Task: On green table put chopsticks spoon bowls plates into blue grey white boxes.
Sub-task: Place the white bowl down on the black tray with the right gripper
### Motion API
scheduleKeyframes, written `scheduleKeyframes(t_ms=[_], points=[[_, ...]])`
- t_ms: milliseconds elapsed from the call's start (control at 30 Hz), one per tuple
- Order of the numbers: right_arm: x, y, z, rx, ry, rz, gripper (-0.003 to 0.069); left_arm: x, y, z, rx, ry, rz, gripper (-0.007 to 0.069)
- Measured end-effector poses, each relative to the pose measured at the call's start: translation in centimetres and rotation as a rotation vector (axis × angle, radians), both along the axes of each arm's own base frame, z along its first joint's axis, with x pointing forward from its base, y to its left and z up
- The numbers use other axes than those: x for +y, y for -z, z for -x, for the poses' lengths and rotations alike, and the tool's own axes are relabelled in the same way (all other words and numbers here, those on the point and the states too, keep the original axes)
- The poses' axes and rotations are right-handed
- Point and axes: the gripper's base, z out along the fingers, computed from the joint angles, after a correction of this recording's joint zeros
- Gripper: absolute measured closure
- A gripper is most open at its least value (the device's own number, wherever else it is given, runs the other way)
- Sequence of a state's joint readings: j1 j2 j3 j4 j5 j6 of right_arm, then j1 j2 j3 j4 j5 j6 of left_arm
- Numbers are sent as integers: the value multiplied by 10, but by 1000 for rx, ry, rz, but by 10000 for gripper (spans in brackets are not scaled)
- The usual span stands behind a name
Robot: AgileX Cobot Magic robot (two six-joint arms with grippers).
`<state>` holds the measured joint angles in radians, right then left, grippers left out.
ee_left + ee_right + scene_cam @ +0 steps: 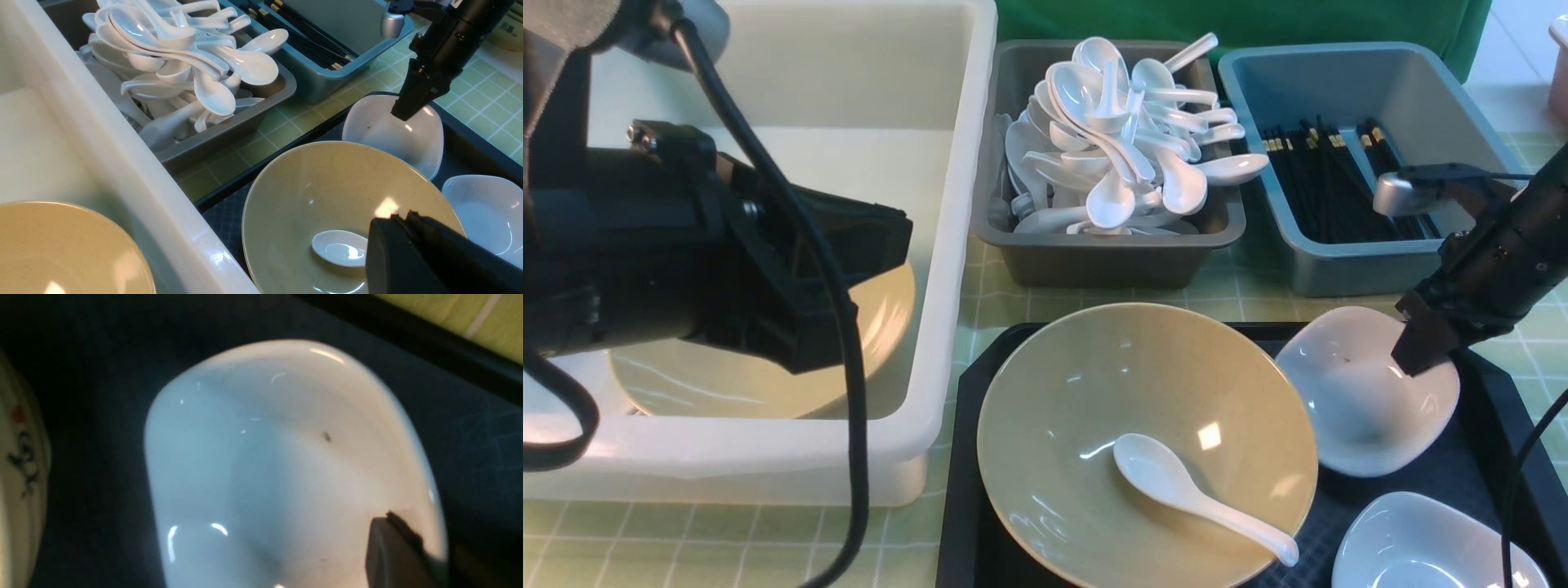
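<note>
My right gripper (1409,366) (402,116) (421,539) is shut on the right rim of a small white plate (1356,392) (265,457), one finger inside the dish. The plate rests on the black tray (964,490). A second plate (1421,547) lies nearer on the tray. A tan bowl (1094,408) (310,179) holds a white spoon (1176,486) (339,247). My left gripper (402,216) is shut and empty; its arm (768,261) hangs over the white box (947,245), where another tan bowl (686,384) (61,245) lies.
The grey box (1107,253) is heaped with white spoons. The blue box (1339,269) holds black chopsticks (1323,188). Green checked table (1241,286) shows between boxes and tray. A pale bowl with writing (506,32) (24,477) stands beyond the tray's right side.
</note>
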<state>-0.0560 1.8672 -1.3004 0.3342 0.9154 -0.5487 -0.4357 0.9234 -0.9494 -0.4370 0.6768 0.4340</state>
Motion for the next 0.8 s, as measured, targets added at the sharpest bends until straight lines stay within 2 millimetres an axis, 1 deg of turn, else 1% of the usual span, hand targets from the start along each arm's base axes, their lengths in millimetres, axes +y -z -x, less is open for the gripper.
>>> scheduleKeyframes(t_ms=[100,133,167,200,267,333,367,433,467,500,533,567,600,633,700,733,767,800], points=[[-1,3,-1,-6,3,8,535,0,0,0,0,0,0,626],[-1,3,-1,-6,3,8,535,0,0,0,0,0,0,626],[-2,4,-1,0,0,22,489,0,0,0,0,0,0,626],[-2,5,-1,2,3,22,484,0,0,0,0,0,0,626],[-4,5,0,13,4,44,401,0,0,0,0,0,0,626],[-5,5,1,17,-1,55,349,0,0,0,3,1,0,626],[-5,5,1,16,-3,60,313,0,0,0,6,3,1,626],[-5,-1,2,2,-3,64,265,0,1,1,13,6,-2,626],[-5,-10,3,-22,-4,67,238,0,1,1,19,10,-6,626],[-5,-12,3,-25,-5,66,230,0,2,1,21,11,-6,626],[-3,-29,5,-60,-15,66,211,0,2,2,26,13,-9,626],[-3,-32,6,-65,-16,65,209,0,2,2,26,13,-9,626],[2,-49,9,-82,-37,56,200,0,2,3,30,16,-11,626],[6,-59,13,-85,-51,46,197,0,2,3,33,19,-13,626],[35,-88,28,-102,-133,-16,193,2,1,9,36,29,-16,626],[39,-90,29,-104,-143,-19,192,2,1,10,37,30,-16,626],[67,-102,42,-123,-229,-46,192,3,0,14,45,40,-21,626],[71,-103,43,-123,-239,-48,192,3,0,14,45,41,-22,626]])
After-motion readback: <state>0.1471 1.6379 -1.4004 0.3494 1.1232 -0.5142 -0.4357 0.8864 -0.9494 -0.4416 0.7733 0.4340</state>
